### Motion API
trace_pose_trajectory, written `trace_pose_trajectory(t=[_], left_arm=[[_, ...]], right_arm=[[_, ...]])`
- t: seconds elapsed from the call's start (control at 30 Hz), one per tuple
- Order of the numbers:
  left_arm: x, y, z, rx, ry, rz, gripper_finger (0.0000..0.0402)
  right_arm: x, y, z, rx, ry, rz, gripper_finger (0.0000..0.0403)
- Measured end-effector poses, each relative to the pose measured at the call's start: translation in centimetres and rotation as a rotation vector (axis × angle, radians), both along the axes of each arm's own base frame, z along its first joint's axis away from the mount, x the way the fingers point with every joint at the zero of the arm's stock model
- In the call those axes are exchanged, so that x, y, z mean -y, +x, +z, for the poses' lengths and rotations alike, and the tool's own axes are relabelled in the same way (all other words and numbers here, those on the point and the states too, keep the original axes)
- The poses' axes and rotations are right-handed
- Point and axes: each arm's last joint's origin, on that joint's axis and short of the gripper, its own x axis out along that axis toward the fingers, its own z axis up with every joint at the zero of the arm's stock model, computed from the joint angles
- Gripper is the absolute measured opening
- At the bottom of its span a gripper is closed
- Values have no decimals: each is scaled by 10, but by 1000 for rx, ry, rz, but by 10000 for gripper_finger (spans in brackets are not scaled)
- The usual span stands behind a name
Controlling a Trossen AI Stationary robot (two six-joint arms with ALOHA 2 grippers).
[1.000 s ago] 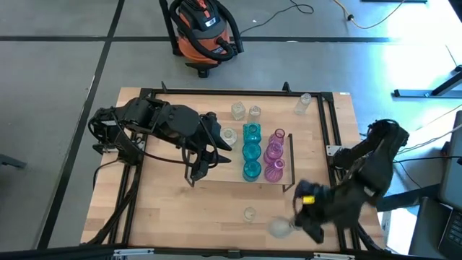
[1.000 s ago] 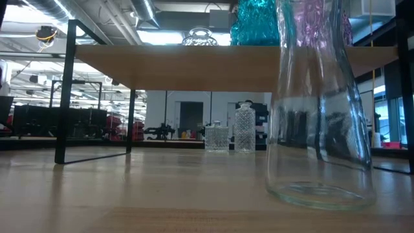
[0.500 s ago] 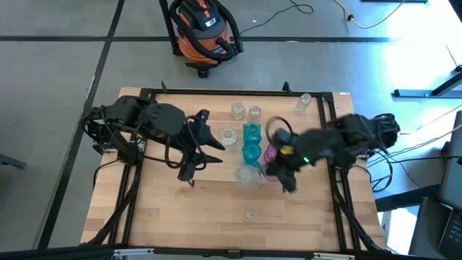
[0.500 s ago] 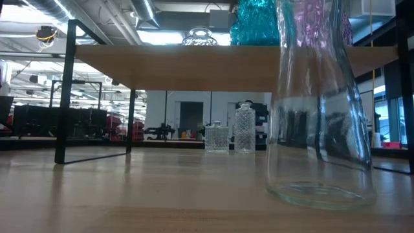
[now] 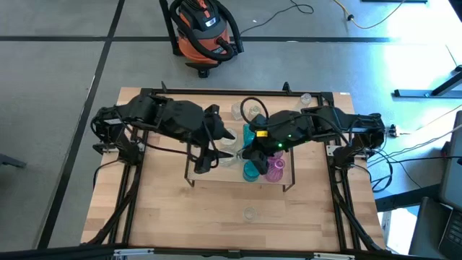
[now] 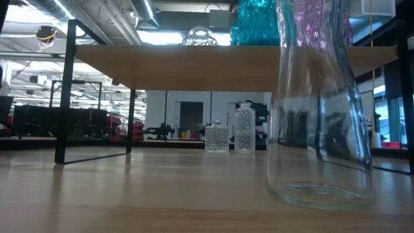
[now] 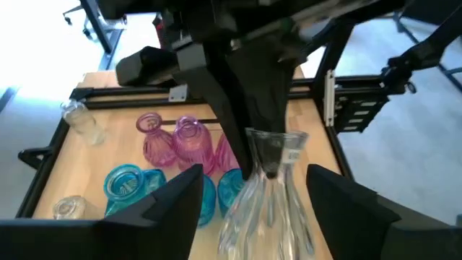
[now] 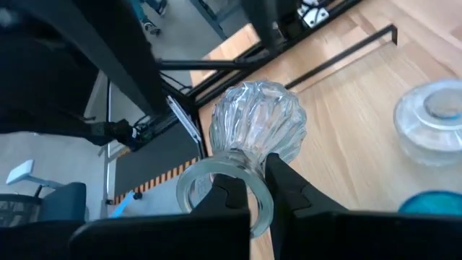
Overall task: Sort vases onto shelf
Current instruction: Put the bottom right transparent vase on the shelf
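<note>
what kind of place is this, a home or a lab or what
Most likely a robotics lab or workshop: a shop vacuum stands on the bare grey floor, cables trail across it, and the low view shows a large open hall behind the table.

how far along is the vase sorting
Done: teal vases and pink vases already stand in rows on the shelf. In hand: the right end effector pinches a clear ribbed vase by its rim, between the left end effector's open fingers. Left: clear vases on the table, near and far.
</note>
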Motion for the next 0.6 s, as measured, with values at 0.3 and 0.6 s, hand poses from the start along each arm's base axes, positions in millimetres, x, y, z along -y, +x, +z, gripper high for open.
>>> trace_pose_trajectory(t=[0.3, 0.6], left_arm=[[3, 21, -23, -100, 76, 38, 245], [8, 21, -30, -131, 243, 191, 218]], right_arm=[[8, 6, 1, 37, -18, -102, 0], [10, 16, -5, 27, -20, -159, 0]])
